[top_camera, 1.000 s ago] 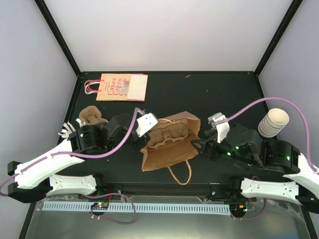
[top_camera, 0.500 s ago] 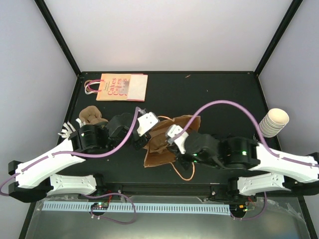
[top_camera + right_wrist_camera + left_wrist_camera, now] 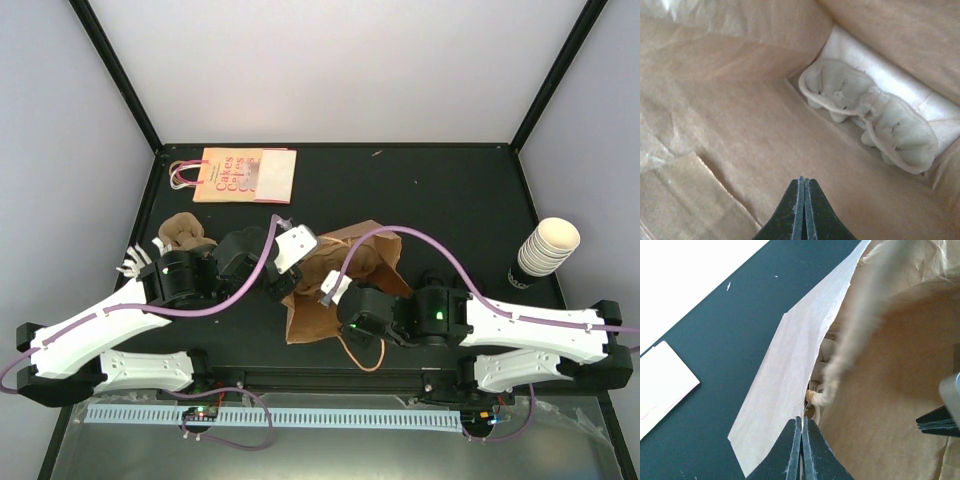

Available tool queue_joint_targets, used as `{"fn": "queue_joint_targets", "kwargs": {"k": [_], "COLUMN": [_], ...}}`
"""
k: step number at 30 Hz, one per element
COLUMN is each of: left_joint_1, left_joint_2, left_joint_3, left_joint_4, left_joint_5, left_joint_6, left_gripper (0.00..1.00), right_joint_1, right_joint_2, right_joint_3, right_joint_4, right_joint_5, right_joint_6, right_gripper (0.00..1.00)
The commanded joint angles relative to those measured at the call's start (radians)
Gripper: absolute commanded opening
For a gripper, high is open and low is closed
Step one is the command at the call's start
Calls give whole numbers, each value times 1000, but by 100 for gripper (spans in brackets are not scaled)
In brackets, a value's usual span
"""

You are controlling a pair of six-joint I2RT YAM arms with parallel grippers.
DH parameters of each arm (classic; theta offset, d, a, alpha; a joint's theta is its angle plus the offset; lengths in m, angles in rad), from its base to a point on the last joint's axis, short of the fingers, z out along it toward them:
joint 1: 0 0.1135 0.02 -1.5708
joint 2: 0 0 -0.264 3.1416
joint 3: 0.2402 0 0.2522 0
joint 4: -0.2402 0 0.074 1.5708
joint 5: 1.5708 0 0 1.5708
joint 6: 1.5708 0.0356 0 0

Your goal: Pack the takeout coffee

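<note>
The takeout coffee stands right of the bag, partly hidden behind the right arm. A brown paper bag (image 3: 368,246) lies on its side mid-table, mouth toward the arms. My left gripper (image 3: 802,421) is shut on the bag's side edge (image 3: 785,375), holding the mouth apart. My right gripper (image 3: 801,181) is inside the bag, shut with nothing between its jaws, just above the bag's inner wall (image 3: 740,125). At the bag's far end lies a pale pulp cup tray (image 3: 875,120). From above, the right arm (image 3: 440,315) covers the bag's mouth.
A nested stack of lidless cream cups (image 3: 548,246) leans at the table's right edge. Brown pulp trays (image 3: 186,230) sit at the left behind the left arm. A flat printed paper bag (image 3: 240,175) lies at the back left. The bag's loose handle (image 3: 362,352) loops toward the near edge.
The right arm swung left from the table's right side into the bag's mouth, and its gripper went from open to shut. The left arm kept its hold on the bag.
</note>
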Motion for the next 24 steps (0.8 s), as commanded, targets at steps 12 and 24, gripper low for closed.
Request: {"fn": "queue_joint_targets", "kwargs": {"k": [12, 24], "left_joint_1": [-5, -4], "left_joint_2": [-9, -7], "left_joint_3": [60, 65], "left_joint_4": [14, 11], "left_joint_5": [-24, -22], "left_joint_6": [5, 11], "left_gripper": [2, 2], "right_joint_1": [4, 5], "right_joint_2": [21, -119], "right_joint_3": [-91, -194], "right_joint_4": [69, 275], "right_joint_5": [-41, 121], "right_joint_6": [-176, -162], "right_gripper": [1, 1]}}
